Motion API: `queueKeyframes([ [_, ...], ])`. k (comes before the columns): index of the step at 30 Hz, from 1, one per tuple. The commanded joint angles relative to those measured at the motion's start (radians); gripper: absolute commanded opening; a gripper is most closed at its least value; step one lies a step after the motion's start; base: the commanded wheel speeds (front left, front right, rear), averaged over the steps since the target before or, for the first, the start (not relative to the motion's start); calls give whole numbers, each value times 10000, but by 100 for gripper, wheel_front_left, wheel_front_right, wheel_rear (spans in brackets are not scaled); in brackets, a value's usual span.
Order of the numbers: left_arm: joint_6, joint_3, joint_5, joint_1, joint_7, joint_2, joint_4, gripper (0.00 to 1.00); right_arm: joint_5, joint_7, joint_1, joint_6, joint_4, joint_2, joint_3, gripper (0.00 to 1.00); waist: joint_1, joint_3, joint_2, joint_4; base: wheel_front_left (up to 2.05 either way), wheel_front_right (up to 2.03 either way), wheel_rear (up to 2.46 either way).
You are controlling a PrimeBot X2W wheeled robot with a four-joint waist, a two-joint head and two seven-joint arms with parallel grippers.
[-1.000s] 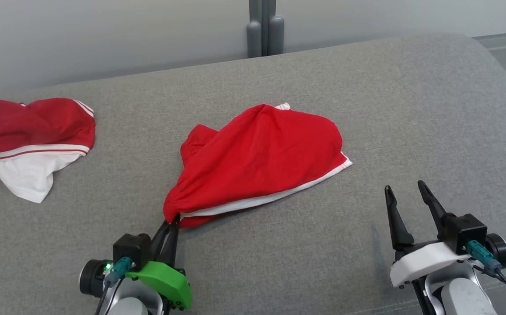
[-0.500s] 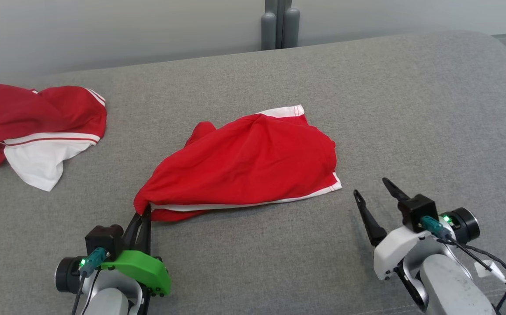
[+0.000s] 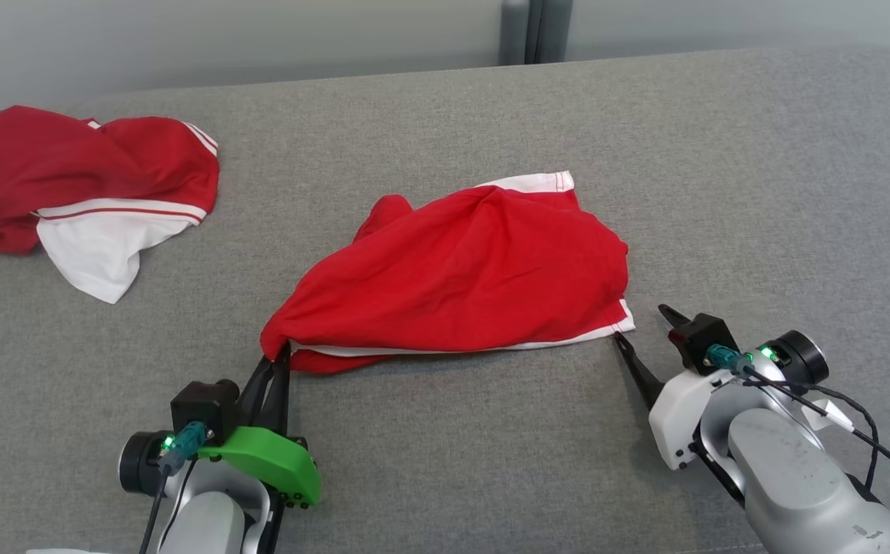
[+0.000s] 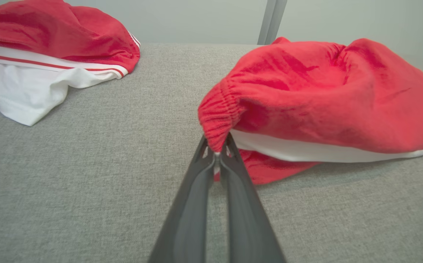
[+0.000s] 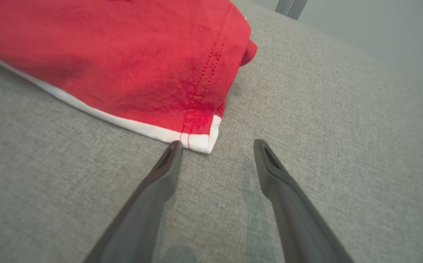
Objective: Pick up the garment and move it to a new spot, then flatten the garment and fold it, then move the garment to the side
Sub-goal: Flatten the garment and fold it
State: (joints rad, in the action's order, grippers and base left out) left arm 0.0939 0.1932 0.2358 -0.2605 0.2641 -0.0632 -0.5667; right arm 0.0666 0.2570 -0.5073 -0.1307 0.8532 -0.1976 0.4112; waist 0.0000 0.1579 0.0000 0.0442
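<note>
**Grey cushion (image 3: 445,477): one grip made, one yet to make**

**Head view.** Woven grey fabric runs back to a pale wall (image 3: 183,38), with a dark post (image 3: 535,31) behind it. The garment (image 3: 468,269), red shorts with white trim, lies bunched near the middle of the cushion. The left gripper (image 3: 283,355) is pinched narrow on the garment's near-left corner. The right gripper (image 3: 641,324) stands spread wide at the near-right hem corner and grips nothing. A second garment (image 3: 83,177), red and white, lies well apart at the far left. Flattening looks to be the step in hand. A pull from the left alone would likely drag the whole heap sideways instead of spreading it.

**Left wrist view.** The dark fingers (image 4: 196,204) meet on a small tuck of the gathered waistband (image 4: 216,117), right at its edge. That is a thin bite, and I judge that a sharp tug could slip it free. The white band (image 4: 306,150) and a red fold beneath it lie loose, so the layers may twist as the cloth is drawn out.

**Right wrist view.** The hem corner (image 5: 200,140) lies flat on the cushion, touching or just beside one fingertip. The other fingertip is over bare fabric. Closing from here may miss the cloth, or nudge the corner and fold it under. Pressing low enough to scoop it risks catching the weave. Taking only the top layer would leave the shorts skewed when stretched.
</note>
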Motion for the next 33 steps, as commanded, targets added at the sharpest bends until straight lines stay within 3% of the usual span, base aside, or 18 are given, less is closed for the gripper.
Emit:
queueKeyframes([
  [1,44,-33,-77,-158,2,5,54,0,161,69,-256,-1,279,28,145,100,0,121,0,152,0,0,0],
  [6,108,-49,-132,-161,2,44,127,0,323,84,-602,-1,711,109,626,99,0,192,0,261,0,0,0],
  [8,96,-51,-162,-156,2,57,134,0,364,88,-692,-1,683,82,807,83,0,206,0,278,0,0,0],
  [10,104,-50,-180,-151,2,64,132,0,394,86,-717,-1,663,73,864,79,0,209,0,284,0,0,0],
  [11,116,-50,-198,-142,2,69,127,0,432,87,-721,-1,644,71,928,74,0,210,0,290,0,0,0],
  [13,135,-33,-218,-115,2,76,133,0,502,87,-732,1,659,46,1072,49,0,209,0,302,0,0,0],
  [18,178,-13,-252,-70,2,93,130,0,748,86,-813,1,832,46,1271,27,0,196,0,307,0,0,0],
  [21,194,-30,-269,-47,2,99,114,0,907,86,-844,1,958,46,1273,0,0,171,0,298,0,0,0],
  [28,199,-270,-28,19,2,103,235,0,1524,89,-626,1,744,45,891,0,0,44,0,177,0,0,0],
  [33,238,-542,208,47,2,106,590,0,2173,89,-398,1,-389,-36,549,0,0,-76,0,-14,0,0,0],
])
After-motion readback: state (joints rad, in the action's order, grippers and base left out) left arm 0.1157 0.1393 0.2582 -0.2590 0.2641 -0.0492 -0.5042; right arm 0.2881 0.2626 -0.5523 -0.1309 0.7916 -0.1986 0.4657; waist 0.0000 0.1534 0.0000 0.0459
